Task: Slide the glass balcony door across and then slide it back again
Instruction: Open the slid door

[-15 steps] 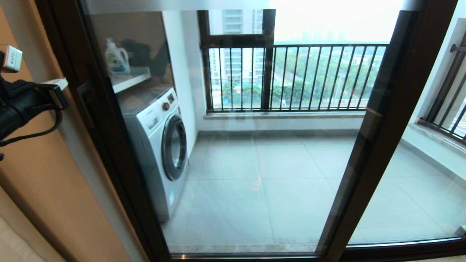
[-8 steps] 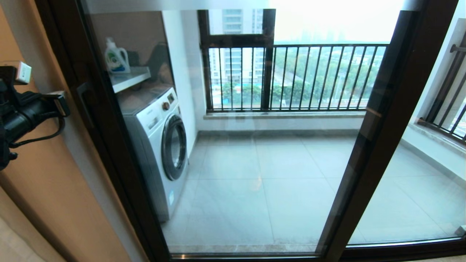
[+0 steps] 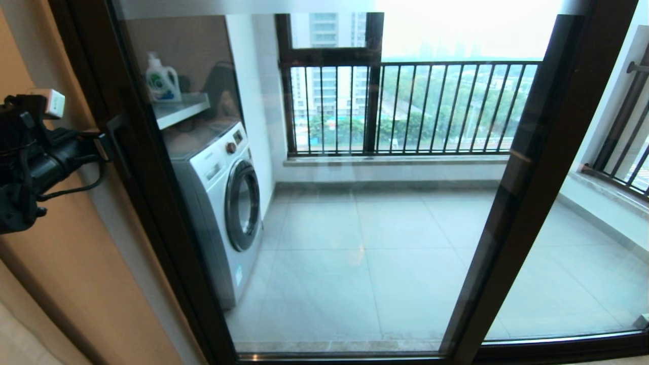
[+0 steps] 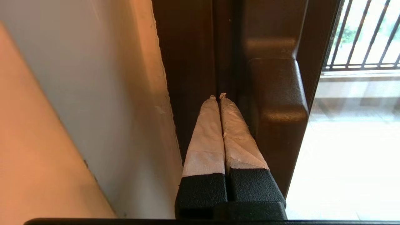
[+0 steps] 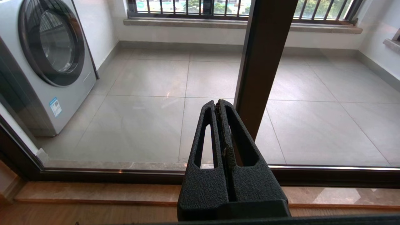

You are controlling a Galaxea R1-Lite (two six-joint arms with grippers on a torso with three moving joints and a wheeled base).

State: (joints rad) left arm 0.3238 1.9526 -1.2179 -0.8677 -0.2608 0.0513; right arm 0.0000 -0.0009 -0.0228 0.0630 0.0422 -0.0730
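Observation:
The glass balcony door (image 3: 152,203) fills the head view, its dark brown left upright against the wall. A dark bar handle (image 3: 117,147) sits on that upright. My left gripper (image 3: 104,144) reaches in from the left at handle height. In the left wrist view the left gripper (image 4: 218,96) is shut with nothing between its white-taped fingers (image 4: 206,137). Its tips lie in the narrow gap beside the handle (image 4: 276,103), close to the upright; contact cannot be told. My right gripper (image 5: 216,102) is shut and empty, low before the door's bottom rail (image 5: 93,175).
Behind the glass stand a white washing machine (image 3: 223,203), a shelf with a detergent bottle (image 3: 162,81) and a black railing (image 3: 431,106). An orange wall (image 3: 61,263) is close on the left. A second dark upright (image 3: 522,192) and another pane (image 3: 583,263) lie to the right.
My left gripper has moved right and slightly down, from clear of the frame to the door handle. The door has not moved.

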